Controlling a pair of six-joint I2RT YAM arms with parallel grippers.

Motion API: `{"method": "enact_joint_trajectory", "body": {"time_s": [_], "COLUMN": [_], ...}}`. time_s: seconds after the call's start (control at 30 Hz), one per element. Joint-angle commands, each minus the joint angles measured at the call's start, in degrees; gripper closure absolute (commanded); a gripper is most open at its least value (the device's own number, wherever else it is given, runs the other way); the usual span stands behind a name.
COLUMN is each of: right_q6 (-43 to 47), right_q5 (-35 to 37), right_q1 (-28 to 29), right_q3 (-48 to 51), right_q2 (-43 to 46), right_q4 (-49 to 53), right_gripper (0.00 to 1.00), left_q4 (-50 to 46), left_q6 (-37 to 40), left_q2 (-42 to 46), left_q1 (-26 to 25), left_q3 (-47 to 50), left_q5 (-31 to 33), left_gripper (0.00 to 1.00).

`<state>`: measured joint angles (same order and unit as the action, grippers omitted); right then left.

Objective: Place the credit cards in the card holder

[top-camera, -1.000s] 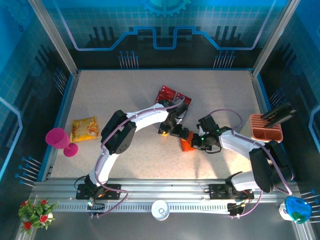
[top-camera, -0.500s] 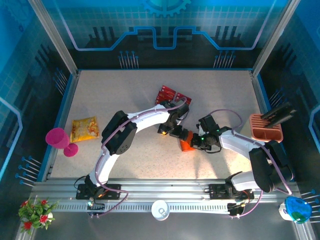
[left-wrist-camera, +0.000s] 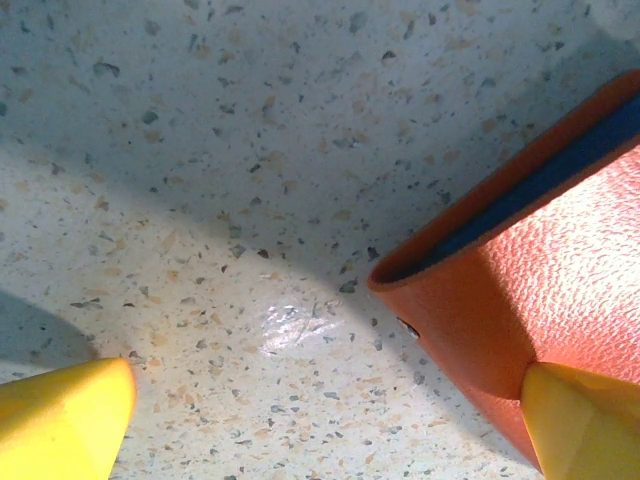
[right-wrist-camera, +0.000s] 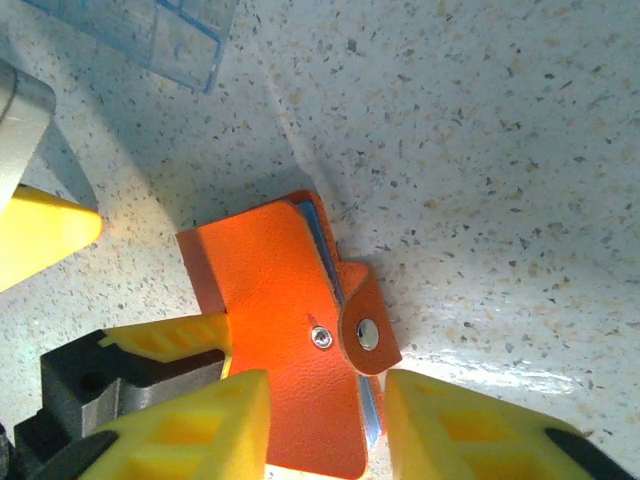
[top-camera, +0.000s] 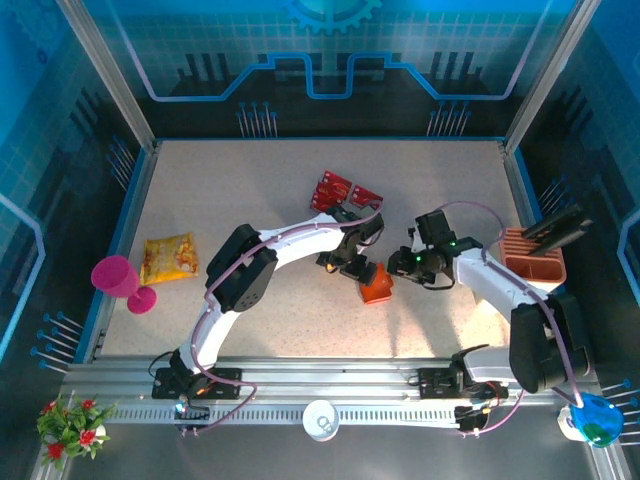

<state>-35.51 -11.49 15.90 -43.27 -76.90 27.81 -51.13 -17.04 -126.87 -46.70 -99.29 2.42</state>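
The card holder point(right-wrist-camera: 270, 320) is a small orange wallet lying folded on the table, its snap tab point(right-wrist-camera: 368, 330) unfastened and grey-blue inner layers showing at its edge. My right gripper point(right-wrist-camera: 325, 430) hangs over its near end with the jaws apart and not clamped on it. My left gripper point(left-wrist-camera: 330, 420) is wide open low over the table, and its right fingertip point(left-wrist-camera: 585, 420) rests against the wallet point(left-wrist-camera: 560, 290). In the top view the wallet point(top-camera: 377, 284) lies between both grippers. Two red credit cards point(top-camera: 331, 188) point(top-camera: 366, 197) lie just behind them.
A clear plastic tray point(right-wrist-camera: 150, 30) lies close behind the wallet. A peach slotted stand point(top-camera: 532, 260) holding a dark object stands at the right edge. A yellow snack bag point(top-camera: 170, 257) and a pink goblet point(top-camera: 120, 280) are at the left.
My right gripper was shut at the wallet and has now opened, drawing back up and to the right. The wallet has shifted slightly right. The left gripper stays wide open beside it.
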Motion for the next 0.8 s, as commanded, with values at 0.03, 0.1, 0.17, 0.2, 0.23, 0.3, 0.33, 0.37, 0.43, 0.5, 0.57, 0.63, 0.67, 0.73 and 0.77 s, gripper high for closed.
{"method": "enact_joint_trajectory", "body": {"time_s": [0.03, 0.1, 0.17, 0.2, 0.23, 0.3, 0.33, 0.37, 0.43, 0.5, 0.57, 0.63, 0.67, 0.73, 0.77], "right_q6": [2.92, 3.7, 4.3, 4.68, 4.96, 5.44, 5.5, 5.76, 6.06, 6.37, 6.55, 6.72, 6.84, 7.03, 7.11], "right_q5": [-0.63, -0.73, -0.81, -0.77, -0.68, -0.36, -0.35, -0.22, 0.28, 0.74, 1.0, 1.03, 0.98, 0.95, 0.94], "right_q1": [-0.61, -0.45, -0.24, -0.09, 0.07, 0.3, 0.39, 0.33, 0.29, 0.34, 0.33, 0.35, 0.31, 0.35, 0.31], "right_q3": [-2.48, -3.16, -3.84, -4.24, -4.53, -4.93, -5.16, -5.42, -6.07, -6.61, -6.83, -6.8, -6.8, -6.81, -6.78], "right_q2": [-3.32, -4.53, -5.84, -6.5, -7.04, -8.17, -8.62, -9.15, -10.04, -10.94, -11.76, -12.33, -12.69, -13.14, -13.33], "right_q4": [3.12, 3.22, 3.26, 3.31, 3.3, 3.22, 3.16, 3.04, 3.08, 3.15, 3.13, 3.04, 2.95, 2.94, 2.82], "right_gripper": [0.61, 0.61, 0.61, 0.61, 0.61, 0.62, 0.63, 0.64, 0.69, 0.76, 0.82, 0.86, 0.88, 0.9, 0.91], "left_q4": [-5.07, -4.76, -4.58, -4.5, -4.32, -4.14, -4.14, -3.99, -3.84, -3.76, -3.7, -3.6, -3.53, -3.44, -3.33], "left_q6": [2.41, 2.27, 2.24, 2.14, 2.13, 2.09, 2.1, 2.02, 1.92, 1.83, 1.84, 1.8, 1.76, 1.74, 1.64], "left_q2": [-3.33, -3.19, -3.04, -3.0, -2.96, -2.89, -2.82, -2.82, -2.75, -2.72, -2.69, -2.55, -2.59, -2.46, -2.42], "left_q1": [-0.38, -0.32, -0.37, -0.39, -0.35, -0.4, -0.41, -0.42, -0.45, -0.49, -0.42, -0.47, -0.42, -0.42, -0.45], "left_q3": [1.97, 2.49, 2.84, 3.0, 3.15, 3.39, 3.46, 3.57, 3.81, 4.0, 4.18, 4.44, 4.53, 4.69, 4.71], "left_q5": [4.89, 4.8, 4.79, 4.78, 4.71, 4.68, 4.62, 4.59, 4.57, 4.44, 4.46, 4.45, 4.44, 4.45, 4.4], "left_gripper": [0.01, 0.01, 0.01, 0.01, 0.01, 0.01, 0.01, 0.01, 0.01, 0.01, 0.01, 0.01, 0.01, 0.01, 0.01]}}
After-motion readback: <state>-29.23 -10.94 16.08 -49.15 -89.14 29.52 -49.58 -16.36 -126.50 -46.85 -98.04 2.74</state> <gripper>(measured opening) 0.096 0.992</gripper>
